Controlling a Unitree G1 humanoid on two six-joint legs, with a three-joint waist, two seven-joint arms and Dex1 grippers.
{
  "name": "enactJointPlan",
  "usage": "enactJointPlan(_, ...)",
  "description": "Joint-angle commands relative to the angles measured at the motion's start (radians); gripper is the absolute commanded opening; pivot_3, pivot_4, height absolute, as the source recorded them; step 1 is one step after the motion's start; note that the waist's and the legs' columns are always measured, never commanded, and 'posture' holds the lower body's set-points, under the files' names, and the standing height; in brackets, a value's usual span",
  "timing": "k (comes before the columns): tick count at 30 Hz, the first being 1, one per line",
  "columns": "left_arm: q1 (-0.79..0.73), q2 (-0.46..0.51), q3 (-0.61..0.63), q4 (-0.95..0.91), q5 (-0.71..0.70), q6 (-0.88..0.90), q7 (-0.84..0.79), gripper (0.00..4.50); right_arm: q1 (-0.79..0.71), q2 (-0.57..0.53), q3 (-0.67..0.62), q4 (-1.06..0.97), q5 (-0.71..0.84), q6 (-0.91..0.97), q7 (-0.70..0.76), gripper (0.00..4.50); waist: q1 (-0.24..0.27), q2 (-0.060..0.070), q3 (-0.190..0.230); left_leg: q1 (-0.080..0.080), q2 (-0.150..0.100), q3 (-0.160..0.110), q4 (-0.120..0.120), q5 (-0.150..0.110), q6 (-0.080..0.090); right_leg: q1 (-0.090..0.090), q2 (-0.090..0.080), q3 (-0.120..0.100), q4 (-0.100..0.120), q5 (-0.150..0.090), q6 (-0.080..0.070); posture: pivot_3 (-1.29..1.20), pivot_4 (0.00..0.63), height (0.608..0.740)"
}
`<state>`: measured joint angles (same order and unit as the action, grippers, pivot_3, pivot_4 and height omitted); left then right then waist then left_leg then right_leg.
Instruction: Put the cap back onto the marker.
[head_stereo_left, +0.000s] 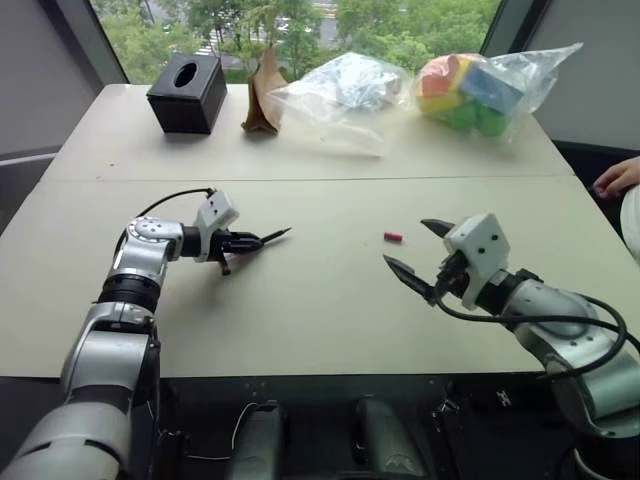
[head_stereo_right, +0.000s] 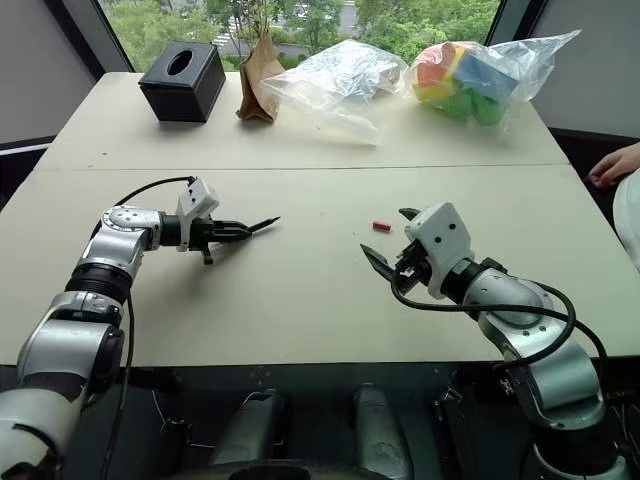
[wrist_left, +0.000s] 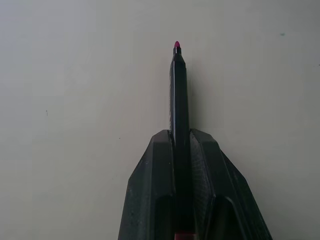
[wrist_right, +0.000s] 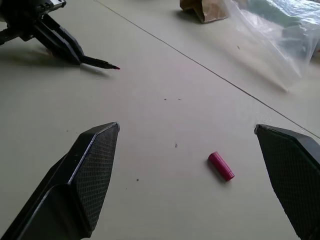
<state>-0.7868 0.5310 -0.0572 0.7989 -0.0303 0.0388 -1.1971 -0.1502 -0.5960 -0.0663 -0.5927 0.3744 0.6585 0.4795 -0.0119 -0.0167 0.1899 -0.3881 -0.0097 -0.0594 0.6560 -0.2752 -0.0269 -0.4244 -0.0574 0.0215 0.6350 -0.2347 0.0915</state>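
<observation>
Left eye view looks down on a pale counter (head_stereo_left: 320, 330). The left claw (head_stereo_left: 245, 241) is clenched on the marker (head_stereo_left: 268, 237), whose tip sticks out toward the middle, apparently kept free so the cap can go on. The cap (head_stereo_left: 393, 237) lies loose on the counter, well apart from the marker tip and near the right claw (head_stereo_left: 418, 255), which hangs released with jaws spread. Along the far edge sit a black tissue box (head_stereo_left: 187, 92), a brown paper bag (head_stereo_left: 264, 92) and two clear plastic bags (head_stereo_left: 345, 90); a person's hand (head_stereo_left: 618, 177) rests at the right rim.

Left wrist view has both fingers pressed flat against the dark barrel, the reddish tip well past them; whether the tip touches the counter is hard to judge.

Right wrist view frames the cap lying on its side between the wide-open fingers, still ahead of them, so reaching forward to pick it up looks like the coming step.
</observation>
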Motion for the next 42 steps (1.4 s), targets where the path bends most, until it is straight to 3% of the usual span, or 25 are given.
enactJointPlan(1, 0.045, 0.005, 0.021, -0.172, -0.031, 0.022, 0.042, 0.03, -0.056, 0.023, 0.033, 0.127, -0.012, -0.084, 0.051, 4.5, -0.001, 0.0, 0.0, 0.0, 0.0, 0.0, 0.0, 0.0, 0.0, 0.0, 0.0, 0.0, 0.0, 0.0, 0.0, 0.0, 0.15, 0.74)
enactJointPlan(10, 0.193, 0.044, 0.033, -0.493, -0.089, 0.153, 0.093, 0.03, -0.193, -0.017, 0.082, 0.496, -0.082, -0.265, 0.243, 4.5, -0.002, 0.001, 0.0, -0.001, 0.0, 0.0, 0.004, 0.0, 0.0, 0.0, 0.0, 0.0, 0.001, 0.0, 0.0, 0.0, 0.15, 0.74)
enactJointPlan(26, 0.318, 0.09, 0.046, -0.68, -0.134, 0.207, 0.177, 0.03, -0.561, 0.026, 0.138, 1.178, -0.183, -0.482, 0.516, 4.5, -0.005, 0.001, 0.001, -0.001, 0.0, 0.001, 0.006, 0.0, 0.0, 0.0, 0.0, 0.0, 0.003, 0.001, 0.0, 0.0, 0.15, 0.74)
enactJointPlan(42, 0.388, 0.134, 0.069, -0.777, -0.158, 0.245, 0.228, 0.03, -0.654, 0.107, 0.145, 1.433, -0.251, -0.558, 0.589, 4.5, -0.01, 0.002, 0.001, 0.0, 0.0, 0.001, 0.006, 0.0, 0.0, -0.001, 0.0, 0.001, 0.007, 0.001, -0.001, 0.0, 0.15, 0.74)
